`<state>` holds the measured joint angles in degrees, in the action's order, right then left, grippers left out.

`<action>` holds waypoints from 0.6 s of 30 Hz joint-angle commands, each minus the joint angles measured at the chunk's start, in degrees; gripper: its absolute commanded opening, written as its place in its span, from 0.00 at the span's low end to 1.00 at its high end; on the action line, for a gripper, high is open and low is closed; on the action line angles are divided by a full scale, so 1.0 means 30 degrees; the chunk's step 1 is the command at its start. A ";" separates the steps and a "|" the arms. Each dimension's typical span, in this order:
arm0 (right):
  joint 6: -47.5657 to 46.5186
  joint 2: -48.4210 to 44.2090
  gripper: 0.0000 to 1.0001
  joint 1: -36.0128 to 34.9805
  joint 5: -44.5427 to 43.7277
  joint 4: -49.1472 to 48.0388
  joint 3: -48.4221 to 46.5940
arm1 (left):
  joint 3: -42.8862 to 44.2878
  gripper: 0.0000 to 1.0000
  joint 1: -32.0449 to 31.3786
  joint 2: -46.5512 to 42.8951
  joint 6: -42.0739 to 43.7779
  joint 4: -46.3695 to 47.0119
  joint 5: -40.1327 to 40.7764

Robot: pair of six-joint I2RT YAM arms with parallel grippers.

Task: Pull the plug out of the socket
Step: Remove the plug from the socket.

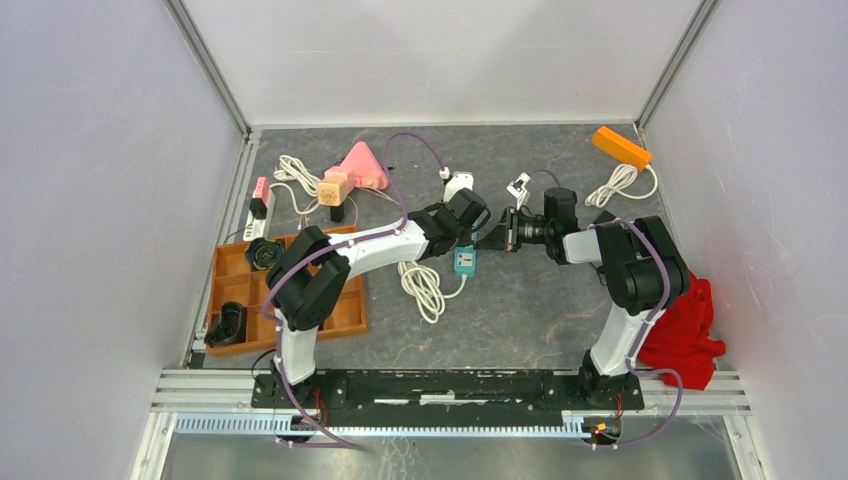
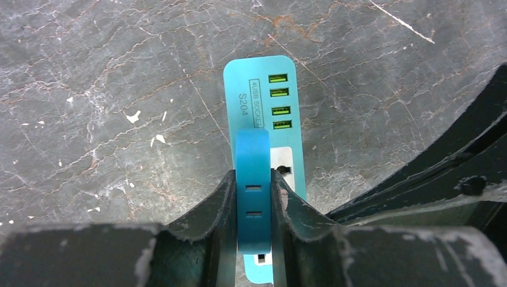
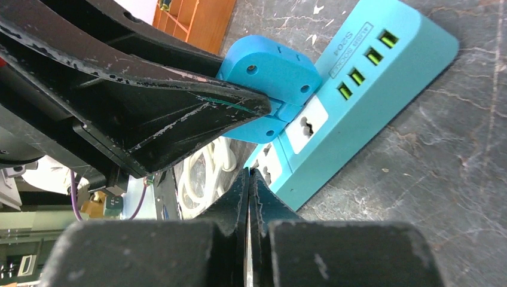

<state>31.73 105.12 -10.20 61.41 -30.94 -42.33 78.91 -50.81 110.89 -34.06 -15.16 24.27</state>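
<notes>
Mid-table, the left gripper (image 2: 254,179) is clamped on the blue plug (image 2: 252,156).
The plug stands up from the flat-lying teal power strip (image 2: 263,89), so the pull probably goes straight up off its face. The right gripper (image 3: 248,179), fingers together, sits at the strip's side.
</notes>
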 commanded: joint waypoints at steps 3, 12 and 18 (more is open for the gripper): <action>-0.0717 0.0590 0.00 -0.0446 -0.0449 -0.0153 -0.0706 | -0.0401 0.02 0.0060 -0.1090 -0.0647 0.1161 -0.0683; -0.2969 0.2209 0.00 -0.0573 -0.2140 0.3095 -0.1700 | -0.0465 0.02 0.0060 -0.1563 -0.0687 0.1234 -0.0935; -0.5134 0.2604 0.00 -0.0562 -0.4474 0.6271 -0.2580 | -0.0494 0.02 0.0060 -0.2540 -0.0601 0.1257 -0.1043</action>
<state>23.38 110.61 -11.81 57.30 -19.99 -49.25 77.12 -50.70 109.38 -34.24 -13.58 21.50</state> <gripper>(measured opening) 0.004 0.285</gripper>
